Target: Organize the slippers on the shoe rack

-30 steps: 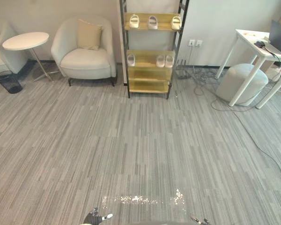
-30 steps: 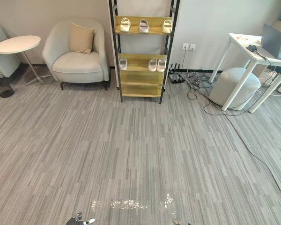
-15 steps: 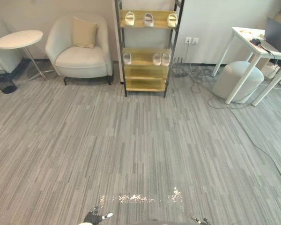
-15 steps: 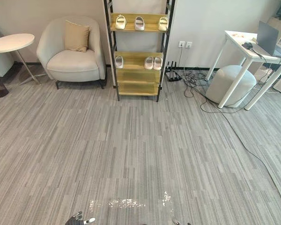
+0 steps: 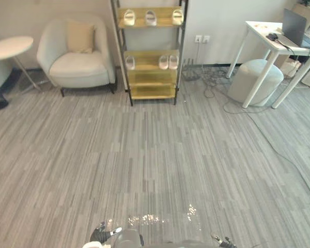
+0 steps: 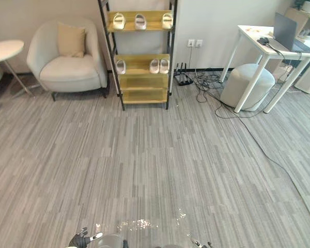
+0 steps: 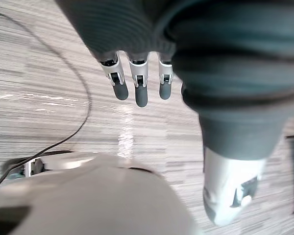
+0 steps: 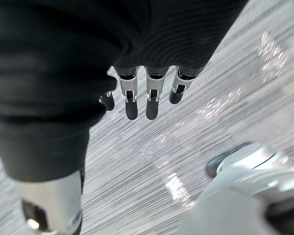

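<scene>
the shoe rack [image 5: 152,92] stands by the far wall, well away across the grey floor [image 5: 155,155]. its top shelf holds 3 pale slippers [image 5: 151,17] in a row. the shelf below holds 1 single slipper [image 5: 130,62] at the left end and a pair of slippers [image 5: 168,62] side by side at the right.

since a moment ago the whole picture has slid sideways, so the camera has moved. the slippers sit in the same spots.

an armchair [image 5: 75,64] with a cushion [image 5: 80,36] stands left of the rack, and a round table [image 5: 9,47] stands further left. right of the rack are tangled cords [image 5: 212,82], a round stool [image 5: 254,80] and a white desk [image 5: 263,28] with a laptop [image 5: 293,20] on it.

the left hand [image 7: 140,85] hangs low with straight fingers and holds nothing. the right hand [image 8: 152,93] hangs the same way, fingers straight, holding nothing.
</scene>
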